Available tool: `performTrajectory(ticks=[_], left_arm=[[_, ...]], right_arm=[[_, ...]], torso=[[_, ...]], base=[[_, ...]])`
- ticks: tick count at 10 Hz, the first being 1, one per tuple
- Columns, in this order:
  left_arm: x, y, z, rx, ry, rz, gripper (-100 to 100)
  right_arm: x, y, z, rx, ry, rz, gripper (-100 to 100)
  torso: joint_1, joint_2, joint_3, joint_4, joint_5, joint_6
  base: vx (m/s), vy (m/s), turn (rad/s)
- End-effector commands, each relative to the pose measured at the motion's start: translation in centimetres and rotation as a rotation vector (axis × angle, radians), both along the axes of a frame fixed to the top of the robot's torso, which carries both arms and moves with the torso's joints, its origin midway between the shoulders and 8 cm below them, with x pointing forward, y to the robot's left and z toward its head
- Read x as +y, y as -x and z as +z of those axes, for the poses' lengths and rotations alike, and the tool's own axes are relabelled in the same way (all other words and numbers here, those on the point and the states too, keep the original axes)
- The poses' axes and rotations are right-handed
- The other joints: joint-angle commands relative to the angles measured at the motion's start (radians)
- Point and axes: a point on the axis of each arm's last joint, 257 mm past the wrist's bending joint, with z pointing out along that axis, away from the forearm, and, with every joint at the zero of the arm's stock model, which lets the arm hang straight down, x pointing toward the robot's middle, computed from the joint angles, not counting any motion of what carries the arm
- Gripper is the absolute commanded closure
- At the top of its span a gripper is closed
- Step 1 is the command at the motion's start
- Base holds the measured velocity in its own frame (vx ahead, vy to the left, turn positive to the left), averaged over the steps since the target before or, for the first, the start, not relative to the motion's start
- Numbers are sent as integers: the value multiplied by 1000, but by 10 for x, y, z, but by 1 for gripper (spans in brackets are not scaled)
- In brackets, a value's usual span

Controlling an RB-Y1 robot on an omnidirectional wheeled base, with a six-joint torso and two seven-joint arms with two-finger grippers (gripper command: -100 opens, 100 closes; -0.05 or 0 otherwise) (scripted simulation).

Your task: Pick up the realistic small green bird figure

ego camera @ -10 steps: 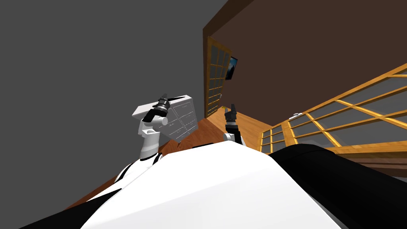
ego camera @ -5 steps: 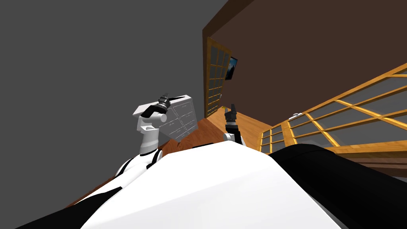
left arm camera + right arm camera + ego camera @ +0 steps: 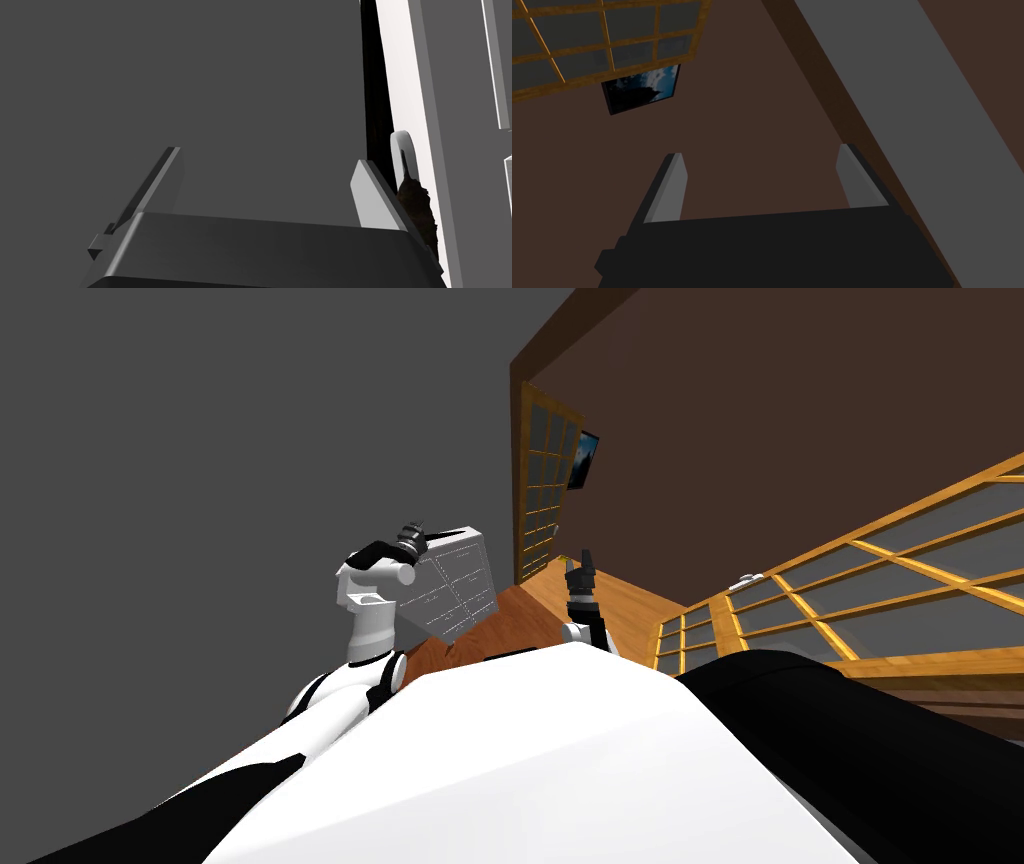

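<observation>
Bird figure [image 3: 417, 207], dark brown, just beside left gripper's [image 3: 267, 156] open fingers, against white cabinet [image 3: 405, 75]; right gripper [image 3: 760, 151] open too.

Dim, flat, even light, muted tones, head view rolled, edges splayed

My left gripper [image 3: 267, 156] has smooth, matt, light grey fingers on a dark matt box, and my right gripper [image 3: 759, 151] looks the same. Just beside my left fingers, a dark brown lump [image 3: 417, 205] has a rough, grainy surface. The curved white piece [image 3: 400, 145] next to it is smooth with a faint sheen. The cabinet [image 3: 455, 578] is plain matt light grey. The floor [image 3: 610, 608] is polished reddish wood, and the lattice frame [image 3: 940, 663] is golden wood.
</observation>
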Motion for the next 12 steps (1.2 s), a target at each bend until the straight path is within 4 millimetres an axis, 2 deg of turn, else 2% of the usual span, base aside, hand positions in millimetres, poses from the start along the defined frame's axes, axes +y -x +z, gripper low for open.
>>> performTrajectory(ticks=[1, 2, 4, 5, 7, 8, 10, 11, 12], left_arm=[[1, -1, -7, 37, 0, 5, -100], [3, -9, 5, 50, 6, 3, -100], [4, -9, -6, 96, 4, 10, -100], [7, -16, 3, 115, 11, 10, -100], [8, -16, -6, 157, 10, 16, -100], [10, -21, 3, 174, 18, 16, -100], [11, -20, -7, 218, 16, 23, -100], [13, -25, 3, 237, 25, 23, -100], [14, -24, -3, 262, 24, 27, -100]], right_arm=[[0, 0, 0, 0, 0, 0, 0], [0, 0, 0, 0, 0, 0, 0], [0, 0, 0, 0, 0, 0, 0], [0, 0, 0, 0, 0, 0, 0], [0, 0, 0, 0, 0, 0, 0], [0, 0, 0, 0, 0, 0, 0], [0, 0, 0, 0, 0, 0, 0], [0, 0, 0, 0, 0, 0, 0], [0, 0, 0, 0, 0, 0, 0]], torso=[[0, 0, 0, 0, 0, 0], [1, 0, 0, 0, 0, 0], [0, -1, 0, 0, 0, 0], [1, -1, 0, 0, 0, 0], [0, -1, -1, 0, 0, 0], [1, -1, -1, 0, 0, 0], [1, -2, -1, 0, 0, 0], [1, -1, -1, 0, 0, 0], [1, -2, -1, 0, 0, 0]], base=[[-1, -12, 6], [0, -17, 50], [1, -17, 11], [7, -21, 53], [8, -15, 14], [15, -15, 54], [12, -11, 20], [23, -12, 59], [25, -14, 37]])
